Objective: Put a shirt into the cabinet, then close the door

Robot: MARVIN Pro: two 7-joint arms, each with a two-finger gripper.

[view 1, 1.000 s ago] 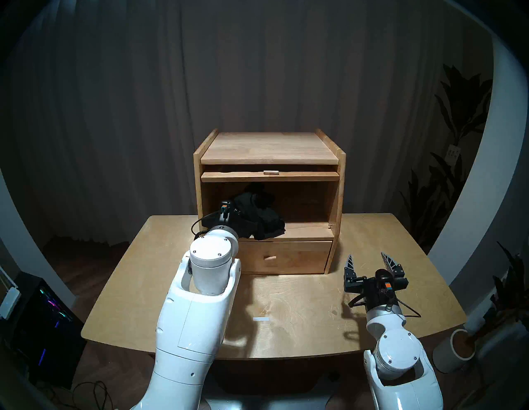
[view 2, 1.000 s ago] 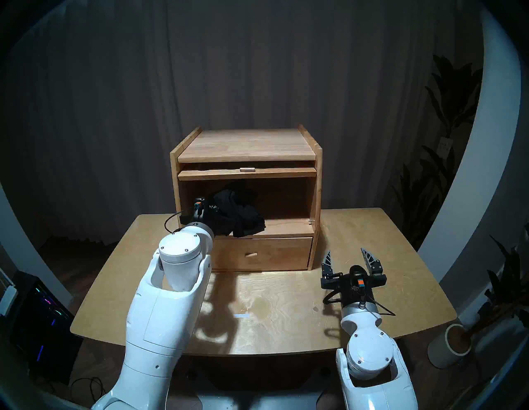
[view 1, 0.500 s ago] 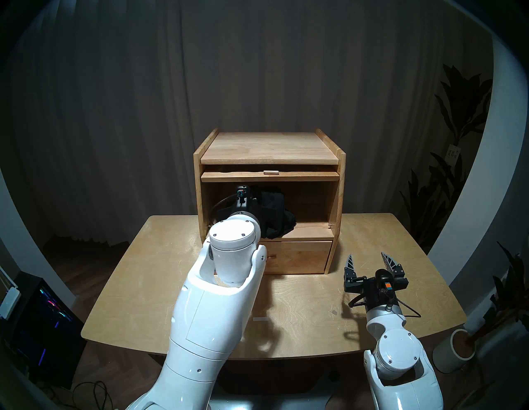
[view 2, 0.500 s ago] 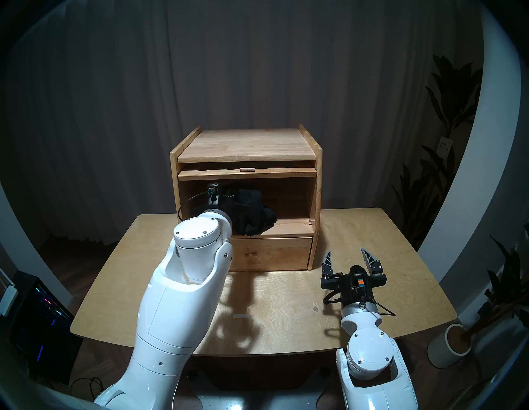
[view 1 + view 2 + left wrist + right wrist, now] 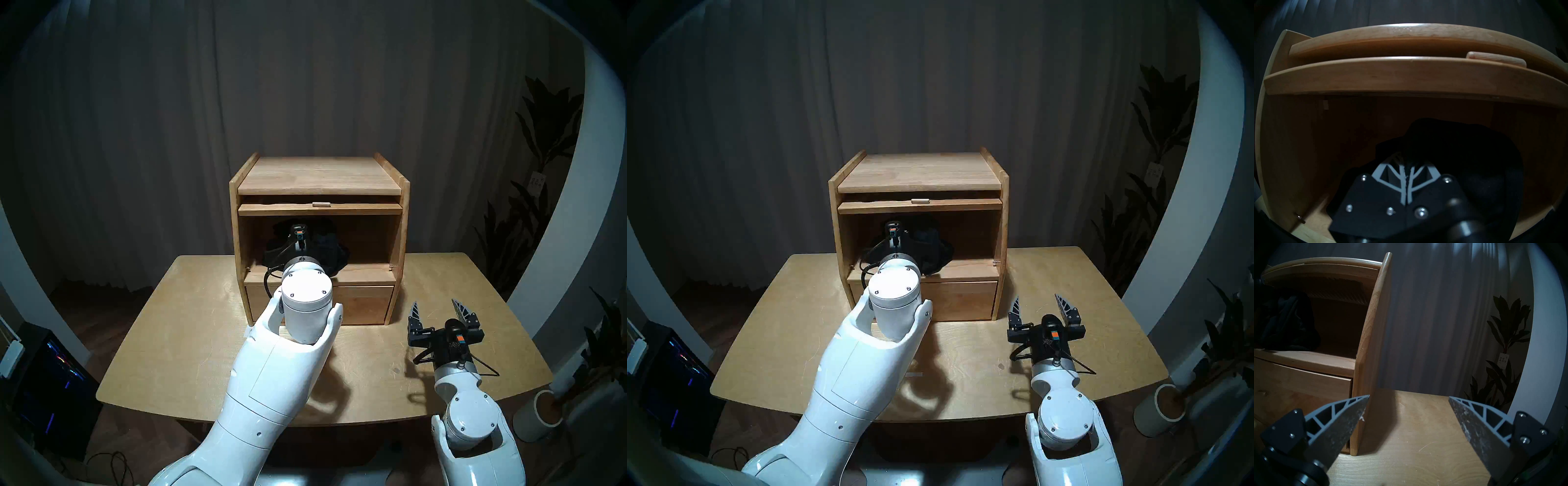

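Left hand (image 5: 1405, 171): grey ribbed fingers pressed together at lower centre of the left wrist view, clamped on black cloth; black mount plate with bright screws below them.
Shirt (image 5: 1457, 152): soft, matte black bundle, crumpled in folds, at lower right of the left wrist view; it sits inside the upper compartment, toward the left half of the opening in the head views (image 5: 334, 251).
Cabinet (image 5: 319, 176): light-brown wooden box, smooth grain, raised side rails on top, at frame centre; upper compartment open and shadowed.
Door (image 5: 320, 209): flat wooden panel lying level under the top board, seen edge-on, with a small pale rounded peg (image 5: 321, 204) at its front edge.
Drawer (image 5: 363, 303): plain solid wooden front below the compartment, partly hidden by the left arm.
Right hand (image 5: 437, 307): at lower right of the head view, its two pointed, truss-patterned grey fingers spread wide with nothing between them, above the surface.
Surface (image 5: 190, 339): pale plywood top with rounded corners and swirling grain, bearing the cabinet.
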